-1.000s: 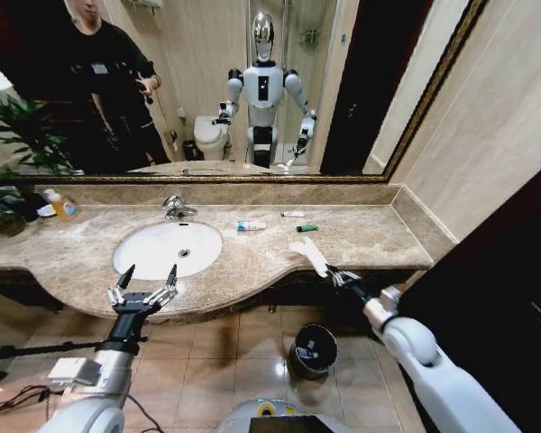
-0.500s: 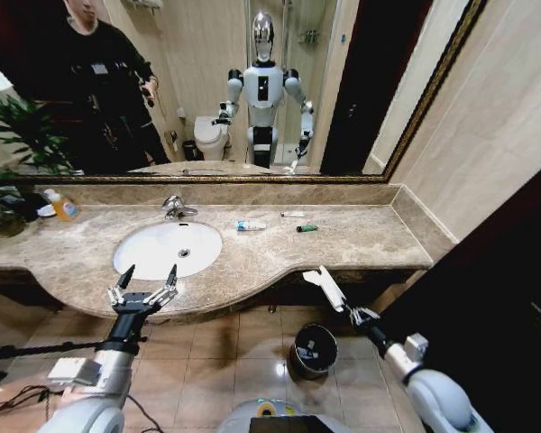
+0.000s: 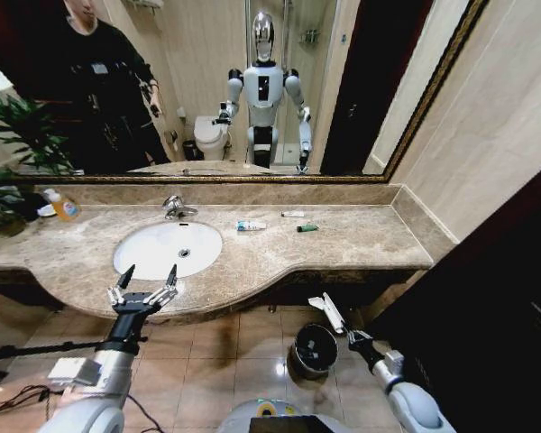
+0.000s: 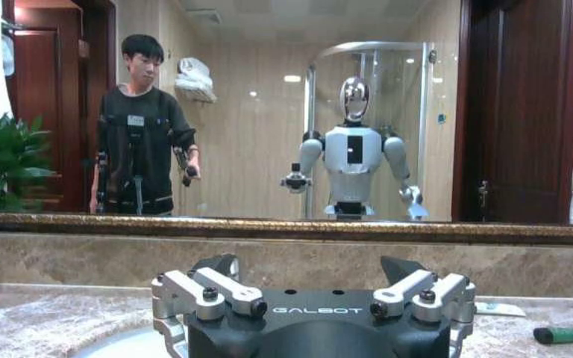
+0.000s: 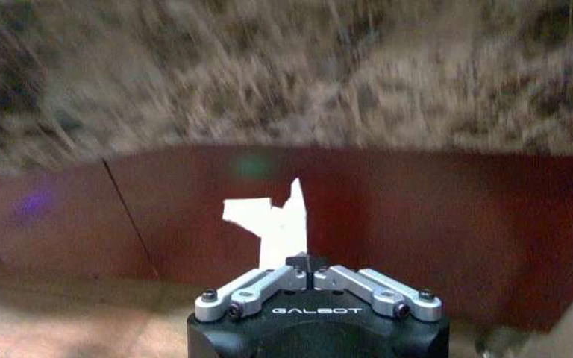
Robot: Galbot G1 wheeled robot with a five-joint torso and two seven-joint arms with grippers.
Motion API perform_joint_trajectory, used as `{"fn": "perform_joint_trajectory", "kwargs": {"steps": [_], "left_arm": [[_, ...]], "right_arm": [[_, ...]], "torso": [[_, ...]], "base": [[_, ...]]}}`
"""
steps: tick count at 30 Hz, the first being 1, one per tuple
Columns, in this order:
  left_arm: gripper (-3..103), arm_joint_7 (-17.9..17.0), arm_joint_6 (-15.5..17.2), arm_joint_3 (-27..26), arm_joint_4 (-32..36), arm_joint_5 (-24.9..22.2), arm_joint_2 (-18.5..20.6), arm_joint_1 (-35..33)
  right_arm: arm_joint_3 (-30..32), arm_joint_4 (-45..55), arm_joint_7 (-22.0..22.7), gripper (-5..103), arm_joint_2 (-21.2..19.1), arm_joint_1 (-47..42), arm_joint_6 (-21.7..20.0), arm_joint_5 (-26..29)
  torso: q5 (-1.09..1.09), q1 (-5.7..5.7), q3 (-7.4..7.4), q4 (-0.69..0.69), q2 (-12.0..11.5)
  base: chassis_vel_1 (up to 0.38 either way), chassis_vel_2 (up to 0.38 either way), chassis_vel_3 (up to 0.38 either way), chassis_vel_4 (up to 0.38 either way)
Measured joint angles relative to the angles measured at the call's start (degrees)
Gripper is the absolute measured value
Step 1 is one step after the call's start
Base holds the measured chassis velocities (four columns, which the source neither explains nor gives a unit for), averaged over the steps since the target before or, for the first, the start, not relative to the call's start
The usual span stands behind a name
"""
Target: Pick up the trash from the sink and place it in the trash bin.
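Right hand [image 3: 343, 330] hung low below the desk [image 3: 361, 239] edge, just beside the bin [image 3: 314, 347] on the floor, fingers pinched shut on a white tissue [image 3: 328, 311] — the tissue stuck up from the fingertips, above the bin's rim or nearly so; hard to say from the head view. The right wrist view showed the same tissue [image 5: 271, 224] clamped between closed fingers. Left hand [image 3: 144, 290] hovered at the desk's front edge near the sink [image 3: 167, 248], fingers spread wide, holding nothing. Tube [image 3: 250, 225], green piece [image 3: 307, 228] and stick [image 3: 292, 214] lay on the desk right of the sink.
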State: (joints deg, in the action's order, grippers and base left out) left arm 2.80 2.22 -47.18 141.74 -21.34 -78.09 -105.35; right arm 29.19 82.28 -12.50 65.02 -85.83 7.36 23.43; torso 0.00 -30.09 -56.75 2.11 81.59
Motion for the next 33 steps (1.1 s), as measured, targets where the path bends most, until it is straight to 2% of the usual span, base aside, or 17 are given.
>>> {"fn": "perform_joint_trajectory", "kwargs": {"steps": [16,26,28,29,31,32,33], "left_arm": [[100,0.00,0.00,0.00,0.00,0.00,0.00,0.00],[100,0.00,0.00,0.00,0.00,0.00,0.00,0.00],[100,0.00,0.00,0.00,0.00,0.00,0.01,0.00],[100,0.00,0.00,0.00,0.00,0.00,0.00,0.00],[100,0.00,0.00,0.00,0.00,0.00,0.00,0.00],[100,0.00,0.00,0.00,0.00,0.00,0.00,0.00],[100,0.00,0.00,0.00,0.00,0.00,0.00,0.00]], "right_arm": [[-3.25,-28.60,-1.09,0,5.83,11.54,5.07,-7.20],[-2.84,-33.94,-0.82,0,10.72,14.91,5.94,-12.56],[-2.77,-34.45,0.43,-1,12.32,15.63,5.92,-14.06],[-2.76,-34.68,0.85,5,12.66,15.89,5.92,-14.34],[-2.74,-34.91,1.31,5,12.94,16.20,5.92,-14.60],[-2.65,-35.38,1.97,15,13.22,16.71,5.92,-14.93],[-2.63,-35.70,2.25,20,13.26,16.95,5.92,-15.03]], "torso": [[0.00,0.00,0.00,-0.01,0.00],[0.00,0.00,0.00,-0.01,0.00],[-0.01,0.01,0.00,-0.01,0.00],[0.00,0.01,0.00,-0.01,0.00],[0.00,0.01,0.00,0.00,0.00],[-0.01,0.01,0.00,0.00,0.00],[-0.01,0.01,0.00,0.00,0.00]], "base": [[0.000,0.000,0.000,0.000],[0.000,0.000,0.000,0.000],[0.000,0.000,0.000,0.000],[0.000,0.000,0.000,0.000],[0.000,0.000,0.000,0.000],[0.000,0.000,0.000,0.000],[0.000,0.000,0.000,0.000]]}}
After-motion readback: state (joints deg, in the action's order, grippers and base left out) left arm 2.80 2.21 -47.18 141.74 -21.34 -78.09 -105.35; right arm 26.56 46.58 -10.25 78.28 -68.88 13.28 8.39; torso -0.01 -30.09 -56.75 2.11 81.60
